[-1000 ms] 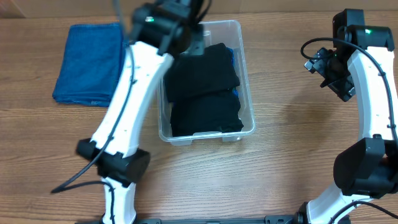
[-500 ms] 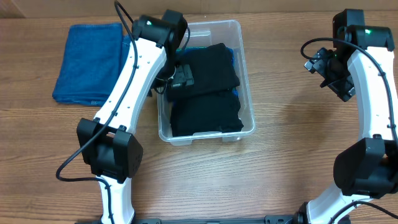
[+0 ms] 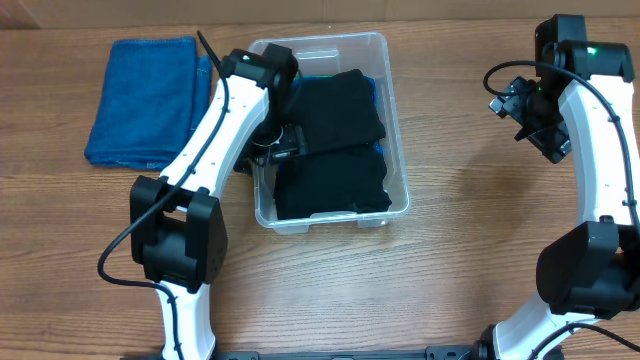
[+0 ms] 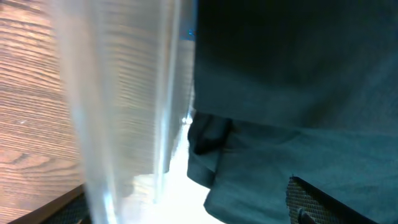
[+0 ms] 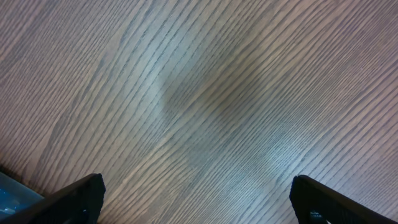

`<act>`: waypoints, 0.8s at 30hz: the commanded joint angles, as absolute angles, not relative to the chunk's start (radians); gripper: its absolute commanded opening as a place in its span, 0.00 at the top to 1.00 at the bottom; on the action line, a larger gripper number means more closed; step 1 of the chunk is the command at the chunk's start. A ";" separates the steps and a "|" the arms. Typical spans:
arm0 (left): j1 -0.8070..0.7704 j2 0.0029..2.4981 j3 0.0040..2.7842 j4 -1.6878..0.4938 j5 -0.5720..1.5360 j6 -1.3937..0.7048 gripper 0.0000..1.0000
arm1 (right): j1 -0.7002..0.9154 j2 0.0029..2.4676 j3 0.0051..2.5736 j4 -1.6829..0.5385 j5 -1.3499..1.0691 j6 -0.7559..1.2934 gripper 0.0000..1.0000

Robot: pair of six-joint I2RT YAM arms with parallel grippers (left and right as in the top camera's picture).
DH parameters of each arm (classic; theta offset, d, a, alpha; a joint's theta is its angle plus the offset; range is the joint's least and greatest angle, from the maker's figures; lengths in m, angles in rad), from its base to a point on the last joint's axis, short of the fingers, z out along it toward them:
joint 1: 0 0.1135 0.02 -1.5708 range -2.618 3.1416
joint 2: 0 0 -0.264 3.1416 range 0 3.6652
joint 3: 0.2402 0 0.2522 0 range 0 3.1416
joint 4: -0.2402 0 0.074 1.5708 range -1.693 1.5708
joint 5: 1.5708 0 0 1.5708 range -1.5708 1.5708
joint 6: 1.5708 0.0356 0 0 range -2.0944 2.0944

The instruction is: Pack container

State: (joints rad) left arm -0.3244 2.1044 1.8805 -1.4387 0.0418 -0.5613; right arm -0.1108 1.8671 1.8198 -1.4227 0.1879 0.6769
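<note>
**A:** One container (image 3: 396, 120), mid-table. What's in it?

**B:** Two black folded cloths (image 3: 335, 110), filling it end to end. It looks close to packed.

**A:** And the left gripper (image 3: 283, 140)?

**B:** It's down astride the container's left wall, probably closing to grip it. Overhead, its own arm hides the jaws. The wrist view shows the clear wall (image 4: 124, 93), the cloths, and only one fingertip (image 4: 323, 202) sharply. The gripper is open.

**A:** Outside the container?

**B:** A blue towel (image 3: 140, 100) lies flat just left of it and likely goes in next. The right gripper (image 3: 530, 115) hangs well to the container's right. Its wrist view shows fingers spread wide over bare table (image 5: 199, 93), holding nothing. I'd judge it's parked out of the way.
</note>
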 commanded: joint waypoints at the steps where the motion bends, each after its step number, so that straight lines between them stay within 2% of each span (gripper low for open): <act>1: -0.294 2.107 1.874 -1.435 0.031 -0.494 0.18 | -0.113 1.848 1.819 -1.418 0.201 0.682 0.00; 4: -0.281 2.107 1.874 -1.427 0.019 -0.476 0.39 | -0.113 1.848 1.819 -1.418 0.201 0.682 0.00; 5: -0.280 2.107 1.874 -1.421 0.019 -0.463 0.49 | -0.113 1.848 1.819 -1.418 0.201 0.682 0.00; 9: -0.280 2.107 1.874 -1.420 0.019 -0.456 0.67 | -0.113 1.848 1.819 -1.418 0.201 0.682 0.00; 13: -0.280 2.107 1.874 -1.419 0.016 -0.448 0.74 | -0.113 1.848 1.819 -1.418 0.201 0.682 0.00; 17: -0.280 2.107 1.874 -1.412 -0.019 -0.447 0.76 | -0.113 1.848 1.819 -1.418 0.201 0.682 0.00; 19: -0.280 2.107 1.874 -1.405 -0.033 -0.440 0.83 | -0.113 1.848 1.819 -1.418 0.201 0.682 0.00; 24: -0.279 2.107 1.874 -1.382 -0.033 -0.387 0.89 | -0.113 1.848 1.819 -1.418 0.201 0.682 0.00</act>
